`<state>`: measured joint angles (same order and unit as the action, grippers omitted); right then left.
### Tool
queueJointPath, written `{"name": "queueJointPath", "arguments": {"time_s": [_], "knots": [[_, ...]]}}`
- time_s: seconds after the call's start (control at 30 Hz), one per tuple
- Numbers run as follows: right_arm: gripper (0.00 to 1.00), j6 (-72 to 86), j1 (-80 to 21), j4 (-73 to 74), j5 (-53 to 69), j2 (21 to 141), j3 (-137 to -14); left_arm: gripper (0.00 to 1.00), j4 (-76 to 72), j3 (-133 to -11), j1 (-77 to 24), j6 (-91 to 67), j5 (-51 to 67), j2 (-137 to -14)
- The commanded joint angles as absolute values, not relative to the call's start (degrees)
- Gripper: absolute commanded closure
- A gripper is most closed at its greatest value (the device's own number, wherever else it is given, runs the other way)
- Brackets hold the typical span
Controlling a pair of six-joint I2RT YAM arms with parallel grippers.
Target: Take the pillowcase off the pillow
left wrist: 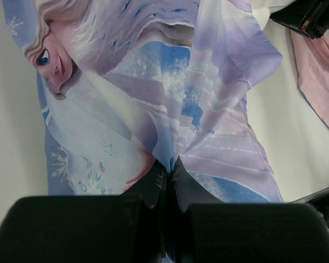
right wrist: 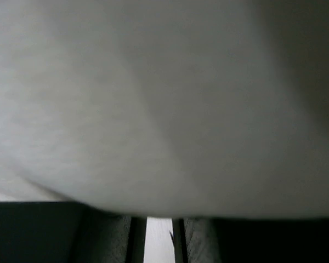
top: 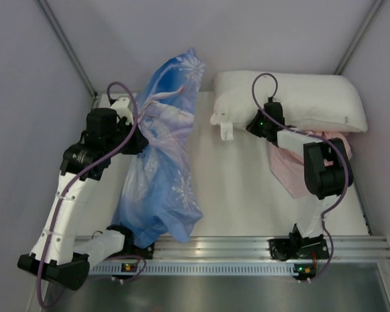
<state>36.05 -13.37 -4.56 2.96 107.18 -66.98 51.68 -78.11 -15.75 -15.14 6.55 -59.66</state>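
The light blue pillowcase (top: 161,175) with the ice-princess print hangs bunched from my left gripper (top: 138,138), its lower end resting on the table's near edge. In the left wrist view the gripper (left wrist: 170,163) is shut on a fold of the pillowcase (left wrist: 153,82). No speckled pillow shows; I cannot tell whether one is inside the case. My right gripper (top: 260,123) is at the front edge of a white pillow with a corner tag (top: 292,97). In the right wrist view that pillow (right wrist: 164,98) fills the frame and the gripper (right wrist: 153,216) is nearly closed on it, fingertips hidden.
A pale pink cloth (top: 292,170) lies under my right arm and also shows in the left wrist view (left wrist: 318,76). The pillow's small white tag (top: 226,132) hangs over the table. Grey walls close in at the back and sides. A metal rail (top: 247,247) runs along the near edge.
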Motion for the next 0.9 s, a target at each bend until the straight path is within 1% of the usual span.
{"name": "queueJointPath", "arguments": {"time_s": [0.0,0.07,0.1,0.17,0.2,0.3,0.37,0.47,0.6,0.87], "knots": [[0.78,32.79,-10.81,-2.11,4.55,103.63,-65.83,1.0,46.23,-80.94,-15.82,-15.47,11.94,-56.69],[0.58,30.94,-12.38,-2.37,8.08,101.26,-64.52,1.0,46.23,-81.91,-15.73,-15.12,14.58,-56.43],[0.44,30.24,-13.18,-2.72,8.0,99.94,-63.55,1.0,46.23,-83.22,-15.82,-15.12,14.94,-55.82],[0.34,28.92,-15.63,-4.48,6.6,95.81,-60.39,1.0,46.23,-84.37,-15.82,-15.2,15.2,-54.94],[0.24,28.74,-16.25,-4.74,6.07,93.54,-59.6,1.0,46.06,-85.07,-15.73,-15.21,15.47,-53.97],[0.14,28.83,-18.63,-4.31,5.98,88.45,-57.22,1.0,45.09,-85.69,-15.73,-15.55,19.41,-52.3],[0.12,29.35,-20.56,-3.08,5.89,85.09,-55.38,1.0,43.16,-84.82,-15.82,-16.87,25.1,-50.9],[0.09,30.58,-22.76,-2.38,5.97,76.58,-51.6,1.0,42.37,-83.77,-15.82,-18.54,31.09,-49.05],[0.04,32.43,-23.55,-3.25,10.27,62.71,-46.5,1.0,42.36,-82.27,-15.82,-19.68,35.4,-45.89],[0.02,34.8,-23.56,4.13,13.88,42.29,-42.28,1.0,42.45,-78.05,-15.82,-22.06,36.91,-39.03]]}}
